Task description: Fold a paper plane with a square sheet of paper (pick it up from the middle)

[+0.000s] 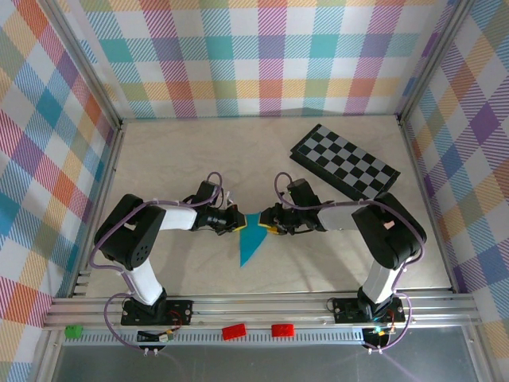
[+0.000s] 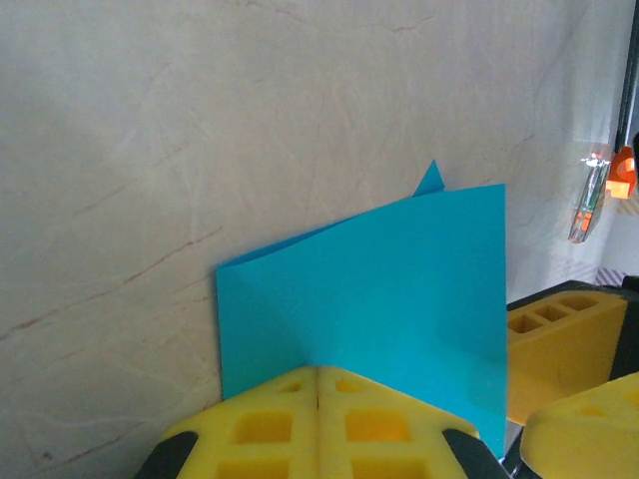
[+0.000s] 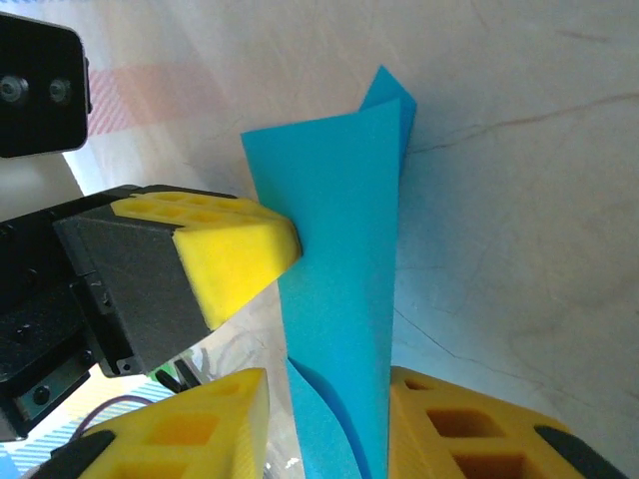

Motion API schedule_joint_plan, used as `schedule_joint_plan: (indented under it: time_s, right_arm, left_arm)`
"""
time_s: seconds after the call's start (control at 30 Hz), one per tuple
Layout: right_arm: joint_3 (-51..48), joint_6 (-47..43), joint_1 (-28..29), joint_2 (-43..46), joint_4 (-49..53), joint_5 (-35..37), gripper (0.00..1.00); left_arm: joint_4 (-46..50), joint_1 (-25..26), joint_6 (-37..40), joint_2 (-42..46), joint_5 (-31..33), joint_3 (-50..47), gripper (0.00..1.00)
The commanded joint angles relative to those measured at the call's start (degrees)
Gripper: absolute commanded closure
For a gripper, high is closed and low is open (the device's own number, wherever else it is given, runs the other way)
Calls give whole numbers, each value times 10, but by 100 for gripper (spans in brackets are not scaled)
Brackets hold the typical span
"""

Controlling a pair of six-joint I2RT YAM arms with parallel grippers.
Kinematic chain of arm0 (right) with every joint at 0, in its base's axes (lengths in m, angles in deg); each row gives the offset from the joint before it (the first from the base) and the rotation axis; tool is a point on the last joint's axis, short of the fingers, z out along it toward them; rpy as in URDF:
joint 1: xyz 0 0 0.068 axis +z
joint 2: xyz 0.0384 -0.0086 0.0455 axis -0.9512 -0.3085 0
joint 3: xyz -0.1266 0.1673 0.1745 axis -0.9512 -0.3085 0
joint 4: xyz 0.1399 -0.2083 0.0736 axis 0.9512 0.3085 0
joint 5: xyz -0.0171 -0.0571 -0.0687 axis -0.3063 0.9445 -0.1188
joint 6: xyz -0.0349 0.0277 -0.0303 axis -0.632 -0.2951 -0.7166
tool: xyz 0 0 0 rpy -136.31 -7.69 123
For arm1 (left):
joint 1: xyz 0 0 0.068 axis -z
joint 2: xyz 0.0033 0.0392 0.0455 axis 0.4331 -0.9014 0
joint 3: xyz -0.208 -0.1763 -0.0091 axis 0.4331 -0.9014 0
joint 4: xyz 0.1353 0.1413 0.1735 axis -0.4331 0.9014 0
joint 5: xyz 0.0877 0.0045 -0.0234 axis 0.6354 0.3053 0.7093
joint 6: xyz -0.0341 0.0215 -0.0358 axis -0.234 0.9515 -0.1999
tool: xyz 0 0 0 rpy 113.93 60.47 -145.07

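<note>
My left gripper (image 1: 238, 224) has its yellow fingers (image 2: 270, 424) pressed flat together, and they are pinching the sheet of paper (image 1: 253, 243) by one edge. On the left wrist camera the cyan-blue sheet (image 2: 379, 299) rises straight out of the seam between the two pads, folded over, with one small corner peeking up behind the top edge.

From above, the paper sits about the middle of the worktop (image 1: 175, 159), a little toward the near edge. It narrows to a point that aims at that near edge. I cannot tell whether the tip touches the wood.

Over to my right gripper (image 1: 269, 229), which comes in from the opposite side, nose to nose with the left one. Its fingers stand apart with the folded paper (image 3: 339, 279) running down between them. The sheet lies against the inner face of one finger (image 3: 469, 429), and a clear gap shows between it and the other finger (image 3: 180, 434), so there is no squeeze here, just a straddle. The same camera catches the yellow tip of the left gripper (image 3: 235, 254) butted against the paper's flat side.

The checkered board (image 1: 346, 161) lies well apart, near the far right corner of the worktop, turned at an angle to the edges.
</note>
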Motion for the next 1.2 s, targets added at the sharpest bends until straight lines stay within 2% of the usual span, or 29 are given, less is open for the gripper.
schedule_joint_plan:
  time_s: [0.0, 0.43, 0.67, 1.0, 1.17]
  right_arm:
    - [21, -34, -6, -15, 17, -33, 69]
    - [53, -58, -9, -46, 37, -62, 74]
    - [66, -65, -9, -61, 58, -64, 81]
    - [67, -53, -9, -61, 62, -59, 97]
    - [53, -21, -9, -38, 45, -35, 100]
  left_arm:
    - [38, 0, -4, -7, 11, -23, 100]
    - [32, 0, -7, -4, 10, -25, 100]
    - [29, 0, -11, 0, 8, -27, 100]
    - [8, 0, -22, 32, -3, -35, 100]
    - [-39, 0, -50, 117, 25, -66, 85]
